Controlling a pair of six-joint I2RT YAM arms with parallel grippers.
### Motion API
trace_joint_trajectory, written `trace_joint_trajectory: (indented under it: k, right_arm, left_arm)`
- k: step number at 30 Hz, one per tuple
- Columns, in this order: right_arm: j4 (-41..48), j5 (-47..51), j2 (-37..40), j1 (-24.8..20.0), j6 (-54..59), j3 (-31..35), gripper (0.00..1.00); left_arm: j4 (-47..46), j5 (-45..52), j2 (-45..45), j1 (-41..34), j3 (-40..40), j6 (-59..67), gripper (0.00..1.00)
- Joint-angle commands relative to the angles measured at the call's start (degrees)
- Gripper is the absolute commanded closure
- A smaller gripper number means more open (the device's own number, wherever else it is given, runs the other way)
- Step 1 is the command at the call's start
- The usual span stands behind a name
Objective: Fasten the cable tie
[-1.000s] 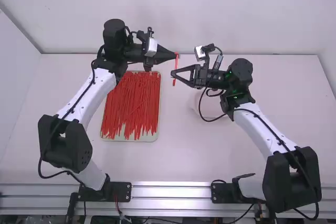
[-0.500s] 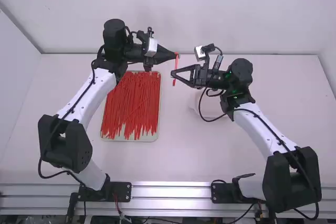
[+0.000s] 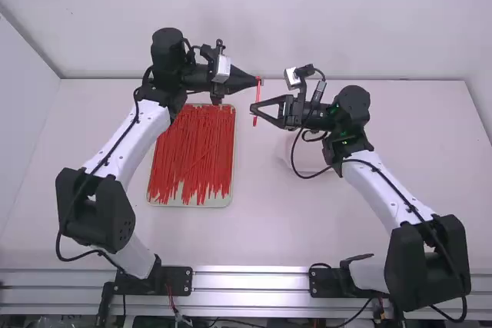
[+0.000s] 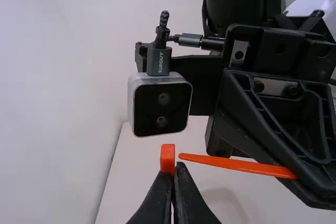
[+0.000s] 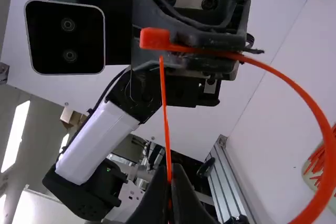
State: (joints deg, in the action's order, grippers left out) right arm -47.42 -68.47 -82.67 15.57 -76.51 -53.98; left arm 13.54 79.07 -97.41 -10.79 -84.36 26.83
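Over the white tabletop (image 3: 269,213), the left end effector (image 3: 254,80) is clamping the cable tie (image 3: 257,98) by its head, the right end effector (image 3: 254,118) pinching its tail, strap running between them.

White table (image 3: 261,220) — on its left half, a flat tray (image 3: 221,202) of red cable ties (image 3: 192,151)

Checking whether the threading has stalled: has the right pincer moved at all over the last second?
No. The right pincer sits at the same spot just off the tray's far right corner, shut on the cable tie.
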Motion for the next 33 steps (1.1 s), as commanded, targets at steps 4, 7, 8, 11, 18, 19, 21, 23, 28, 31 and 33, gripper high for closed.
trace_joint_trajectory:
  k: [4,7,8,11,18,19,21,23,28,31,33]
  right_arm:
    - [-0.37,-1.07,0.26,-0.11,0.00,-0.04,1.00]
    - [-0.37,-1.64,0.26,-0.17,0.50,-0.04,1.00]
    - [-0.37,-1.95,0.26,-0.22,0.70,-0.04,1.00]
    - [-0.33,-2.10,0.26,-0.22,0.87,-0.04,1.00]
    - [-0.20,-2.69,0.26,-0.22,1.86,-0.04,1.00]
    - [-0.17,-2.93,0.26,-0.22,2.01,-0.04,1.00]
    - [-0.17,-3.13,0.26,-0.22,2.19,-0.04,1.00]
    - [-0.20,-3.26,0.26,-0.22,2.16,-0.04,1.00]
    - [-0.22,-3.30,0.26,-0.22,1.73,-0.04,1.00]
    - [-0.17,-3.26,0.26,-0.22,1.73,-0.04,1.00]
    - [-0.17,-3.28,0.26,-0.22,1.42,-0.04,1.00]
  left_arm:
    - [-0.02,1.03,0.42,-0.52,0.13,0.00,0.98]
    - [0.11,0.98,0.42,-0.52,0.35,0.02,0.98]
    - [0.04,0.81,0.42,-0.52,0.37,0.04,0.98]
    - [0.02,1.01,0.42,-0.52,0.42,0.00,0.98]
    - [-0.20,1.05,0.42,-0.52,0.42,0.02,0.98]
    - [-0.31,1.09,0.42,-0.48,0.44,0.00,0.98]
    - [-0.66,1.29,0.42,-0.55,0.44,0.02,0.98]
    - [-0.68,2.69,0.42,-0.50,0.44,0.13,0.98]
    - [-3.45,3.39,0.42,-0.52,0.44,5.33,0.98]
    - [-3.93,3.45,0.42,-0.48,0.44,5.79,0.98]
    - [-3.87,3.45,0.42,-0.50,0.44,5.86,0.98]
